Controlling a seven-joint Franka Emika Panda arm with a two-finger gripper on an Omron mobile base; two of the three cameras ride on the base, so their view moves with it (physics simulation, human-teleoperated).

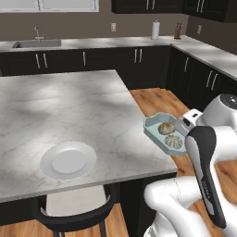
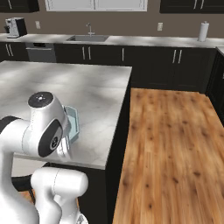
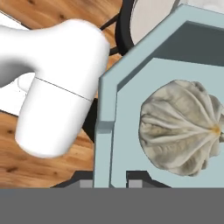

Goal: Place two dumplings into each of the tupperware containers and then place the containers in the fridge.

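Observation:
A light blue tupperware container (image 1: 157, 134) hangs at the right edge of the marble island (image 1: 69, 106), partly out past it. Two beige pleated dumplings (image 1: 166, 128) (image 1: 174, 140) lie inside. My gripper (image 1: 187, 123) reaches it from the right and is shut on its rim. In the hand view my gripper (image 3: 111, 183) pinches the container's near wall (image 3: 105, 113), with one dumpling (image 3: 181, 127) just beyond it. From the right base view the container (image 2: 73, 123) peeks out behind my arm. The fridge is out of view.
A pale round plate (image 1: 68, 160) lies near the island's front edge, above a dark chair (image 1: 74, 217). Dark cabinets with a sink (image 1: 37, 44) line the back wall. Open wooden floor (image 2: 175, 144) stretches to the right of the island.

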